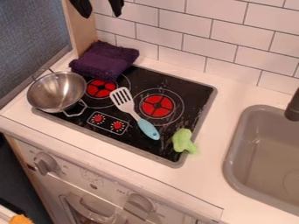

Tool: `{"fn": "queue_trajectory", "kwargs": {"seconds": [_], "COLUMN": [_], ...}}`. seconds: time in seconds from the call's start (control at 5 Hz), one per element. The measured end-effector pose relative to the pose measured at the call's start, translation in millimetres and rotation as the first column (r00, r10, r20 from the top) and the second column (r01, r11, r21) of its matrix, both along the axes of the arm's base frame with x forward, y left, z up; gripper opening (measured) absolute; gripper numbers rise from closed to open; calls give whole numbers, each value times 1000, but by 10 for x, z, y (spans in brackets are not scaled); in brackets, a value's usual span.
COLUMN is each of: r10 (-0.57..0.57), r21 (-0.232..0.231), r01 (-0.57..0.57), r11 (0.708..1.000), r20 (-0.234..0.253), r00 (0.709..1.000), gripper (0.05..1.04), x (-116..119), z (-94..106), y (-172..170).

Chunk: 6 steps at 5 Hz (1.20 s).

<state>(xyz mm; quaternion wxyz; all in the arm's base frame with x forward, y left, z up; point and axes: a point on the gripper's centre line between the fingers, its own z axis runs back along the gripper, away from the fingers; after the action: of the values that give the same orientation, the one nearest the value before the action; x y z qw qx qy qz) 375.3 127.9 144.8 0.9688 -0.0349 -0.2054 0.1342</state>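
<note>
Across the white counter, a black toy stovetop with red burners is framed by a grey rim, and a grey sink is set into the surface to its right, overhung by a dark faucet. The room is bounded behind by a white tiled wall and at the left by a blue-grey surface and a wooden post. Below, knobs are mounted on a pale oven front. A steel bowl with two handles is placed at the stovetop's left side; a slotted spatula with a light blue handle is laid mid-stove, and a green broccoli-shaped piece is rested on the front right edge.

At the back left corner, partly on the stovetop, a purple cloth is found, thick, fuzzy and loosely folded. Above it the tool is seen, its fingers spread wide.
</note>
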Motion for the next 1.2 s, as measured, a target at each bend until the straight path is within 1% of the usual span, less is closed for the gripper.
{"fn": "queue_trajectory", "kwargs": {"seconds": [0.2, 0.4, 0.6, 0.8, 1.0, 1.2], "r10": [16, 110, 159, 219, 343, 479], "r21": [-30, -119, -118, -116, -66, -35], "r01": [-17, -124, -171, -235, -361, -491], "r11": [999, 985, 978, 965, 930, 870], "r20": [-44, -120, -108, -133, -189, -170], "r00": [999, 987, 981, 966, 920, 861], "gripper": [999, 999, 999, 999, 999, 999], "x": [-41, -236, -389, -529, -750, -860], "z": [-147, -231, -137, -235, -597, -806], "y": [-25, -211, -496, -685, -905, -980]}}
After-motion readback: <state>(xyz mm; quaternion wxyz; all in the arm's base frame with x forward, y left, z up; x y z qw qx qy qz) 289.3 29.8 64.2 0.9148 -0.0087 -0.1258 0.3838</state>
